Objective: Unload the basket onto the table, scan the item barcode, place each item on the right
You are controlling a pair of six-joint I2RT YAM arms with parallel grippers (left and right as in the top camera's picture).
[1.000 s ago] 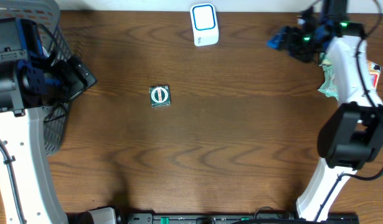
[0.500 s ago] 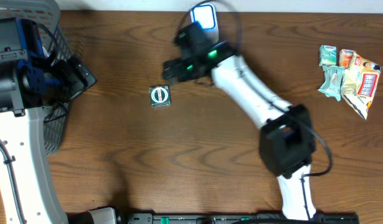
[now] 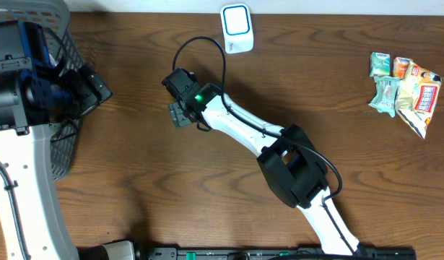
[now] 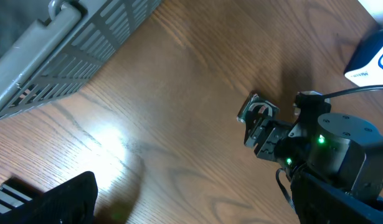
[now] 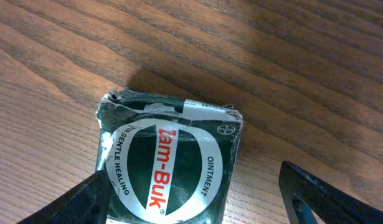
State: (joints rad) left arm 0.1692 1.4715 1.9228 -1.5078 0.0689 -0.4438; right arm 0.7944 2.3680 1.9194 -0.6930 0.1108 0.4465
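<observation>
1. The ointment box (image 5: 169,168) lies flat on the desk (image 3: 135,180), left of centre, round label up. It is below and left of the white scanner (image 3: 236,27).
2. I judge it small, light and fairly stiff. Its top edge looks crumpled, so a hard squeeze may dent it. The printed face could be slick.
3. I would take it across the two opposite side walls, low down. The faces must stay uncovered, since I cannot see where the barcode sits.
4. The right tool (image 3: 180,114) hangs directly over the box, spread wide. Its fingers (image 5: 85,199) stand either side, clear of the box, holding nothing.
5. The left tool (image 3: 90,88) waits by the basket (image 3: 63,43), fully spread and empty.
6. A second ago the right arm was at the far right corner by the snack packets (image 3: 402,83). Half a second ago it was passing near the scanner. Now it has swung across to the box, which has not moved. The left arm has not moved either.
</observation>
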